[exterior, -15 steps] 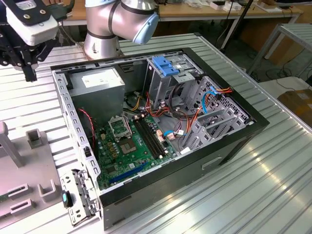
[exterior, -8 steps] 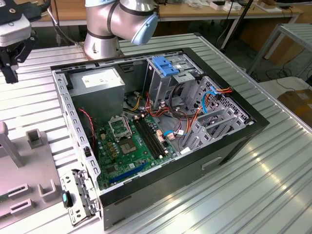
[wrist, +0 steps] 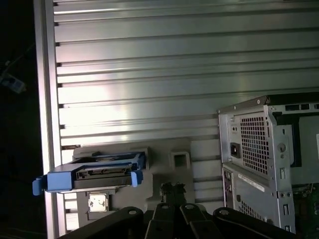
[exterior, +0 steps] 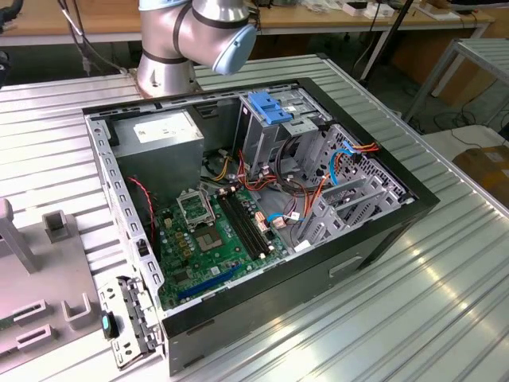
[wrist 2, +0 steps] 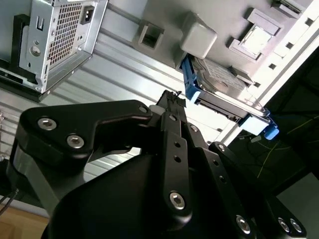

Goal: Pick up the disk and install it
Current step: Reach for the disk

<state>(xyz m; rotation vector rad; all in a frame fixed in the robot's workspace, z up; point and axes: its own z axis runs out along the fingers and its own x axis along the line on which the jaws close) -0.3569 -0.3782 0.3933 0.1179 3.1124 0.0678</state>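
On the ribbed table (wrist: 149, 74), both wrist views show the disk (wrist: 102, 173).

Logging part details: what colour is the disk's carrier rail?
Bright blue; the carrier rail shows best in the first wrist view.

one disk (wrist: 99, 173), one computer case (exterior: 278, 298), one robot arm (exterior: 195, 36), one grey fixture plate (exterior: 48, 278), one blue bracket (exterior: 270, 107)

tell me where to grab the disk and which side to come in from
Probably pinch the disk across its two broad faces, at the middle of the exposed long edge between the blue carrier's end tabs. It is thin there, and in both wrist views that edge faces the gripper. The grey holder backs the other side, so come in from the open edge.
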